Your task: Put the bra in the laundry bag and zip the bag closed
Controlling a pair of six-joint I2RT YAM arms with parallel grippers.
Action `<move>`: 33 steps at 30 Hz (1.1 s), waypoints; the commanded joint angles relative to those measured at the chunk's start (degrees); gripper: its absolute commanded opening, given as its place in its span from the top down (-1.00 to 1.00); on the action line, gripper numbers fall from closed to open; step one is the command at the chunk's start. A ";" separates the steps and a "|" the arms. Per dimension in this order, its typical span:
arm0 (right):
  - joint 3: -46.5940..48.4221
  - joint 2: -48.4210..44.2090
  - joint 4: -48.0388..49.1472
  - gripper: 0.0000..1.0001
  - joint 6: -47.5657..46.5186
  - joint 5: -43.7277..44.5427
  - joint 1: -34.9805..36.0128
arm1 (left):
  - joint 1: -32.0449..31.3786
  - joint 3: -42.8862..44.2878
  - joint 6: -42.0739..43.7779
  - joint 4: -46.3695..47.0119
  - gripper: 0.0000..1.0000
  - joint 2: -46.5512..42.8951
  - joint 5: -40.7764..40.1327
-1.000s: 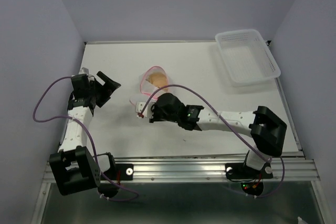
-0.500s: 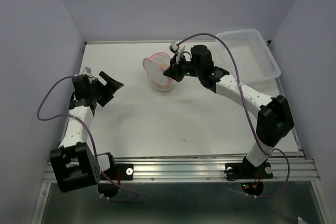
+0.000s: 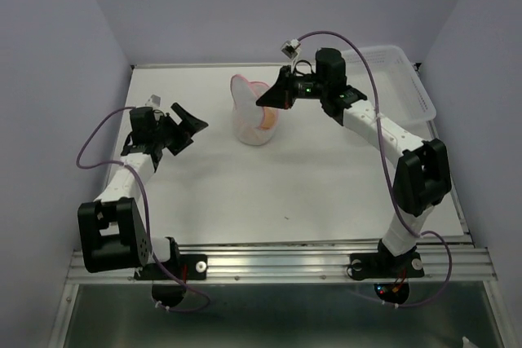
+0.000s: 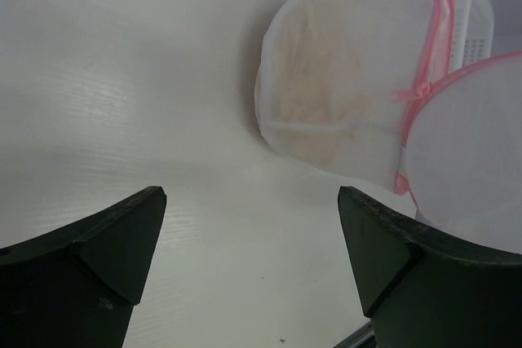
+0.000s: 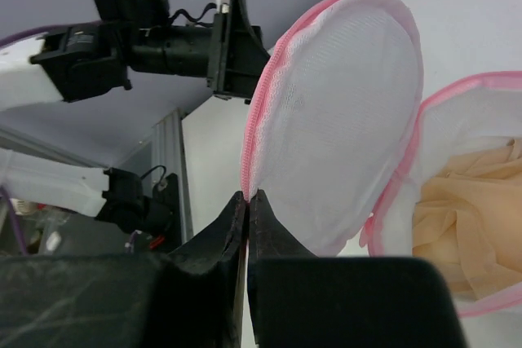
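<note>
Jaws of right gripper [image 5: 247, 201] pinched shut on pink zipper rim of laundry bag [image 5: 342, 120], flap raised. bra [image 5: 465, 238] inside. Jaws of left gripper [image 4: 251, 201] wide apart, empty, near left edge of tabletop [image 3: 326, 185].

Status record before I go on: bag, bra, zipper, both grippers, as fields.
laundry bag: unzipped, round flap raised upright
bra: inside the bag, tan fabric showing below the flap
zipper: open, not yet closed
right gripper: shut on the flap's pink rim
left gripper: open, apart from the bag, holding nothing
plastic basket: far right corner, beyond the right arm
</note>
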 commanded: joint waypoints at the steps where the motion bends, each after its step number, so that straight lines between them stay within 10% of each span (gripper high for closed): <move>1: 2.39 1.19 6.00 0.99 7.31 -12.34 -2.74 | -0.75 7.53 -0.35 4.42 -0.98 4.34 0.13; 16: -11.93 -8.65 4.95 0.99 -5.08 -31.34 -3.27 | -8.48 40.94 17.75 -13.14 -0.98 24.92 1.71; 33: -15.54 -10.85 4.86 0.99 -4.03 -32.94 -4.94 | -21.92 32.52 42.36 -12.36 -0.98 18.86 3.41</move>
